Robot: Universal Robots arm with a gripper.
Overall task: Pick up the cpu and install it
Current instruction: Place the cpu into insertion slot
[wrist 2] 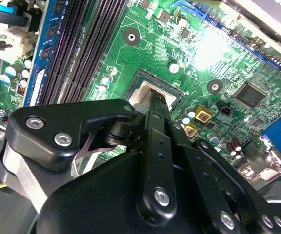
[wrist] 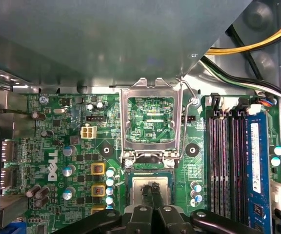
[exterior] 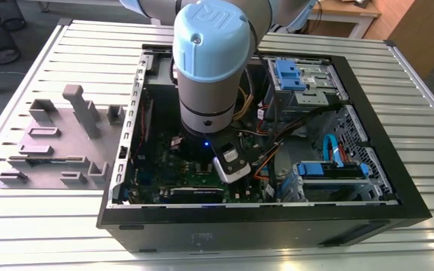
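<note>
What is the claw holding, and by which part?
Nothing, it seems: the claw is shut, tips over the middle of the cpu lying in its socket.

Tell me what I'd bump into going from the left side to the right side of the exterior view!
From the exterior view's left: lilac-grey holder blocks → robot arm → blue drive bays → wooden cabinet.

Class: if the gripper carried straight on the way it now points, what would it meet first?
Most likely the cpu. In the first wrist view the gripper points at its silvery top, which lies in the socket beside the opened metal frame. Depth is unclear, so it may already be touching.
</note>
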